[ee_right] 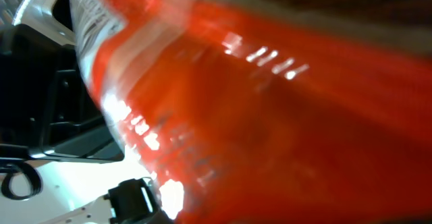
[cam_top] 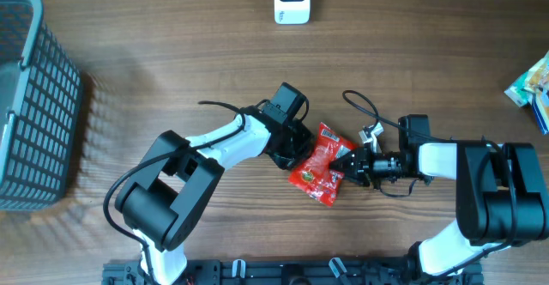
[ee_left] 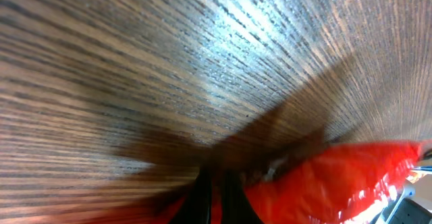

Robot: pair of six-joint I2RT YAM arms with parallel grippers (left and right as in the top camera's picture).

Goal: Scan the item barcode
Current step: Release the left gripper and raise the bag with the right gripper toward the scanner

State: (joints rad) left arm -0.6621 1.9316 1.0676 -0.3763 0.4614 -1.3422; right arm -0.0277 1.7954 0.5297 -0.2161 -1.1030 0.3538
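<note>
Red snack packet (cam_top: 322, 166) is held over the table (cam_top: 171, 62) between both arms. Left gripper (cam_top: 294, 154), fully closed, sits at its left edge; right gripper (cam_top: 346, 166) at its right edge (opening unclear, view blurred). Risk: slick film could slip or crumple, hiding the barcode from the scanner (cam_top: 292, 0).

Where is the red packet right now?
Overhead, the red packet is held front-centre over the table, between the left gripper and the right gripper.
</note>
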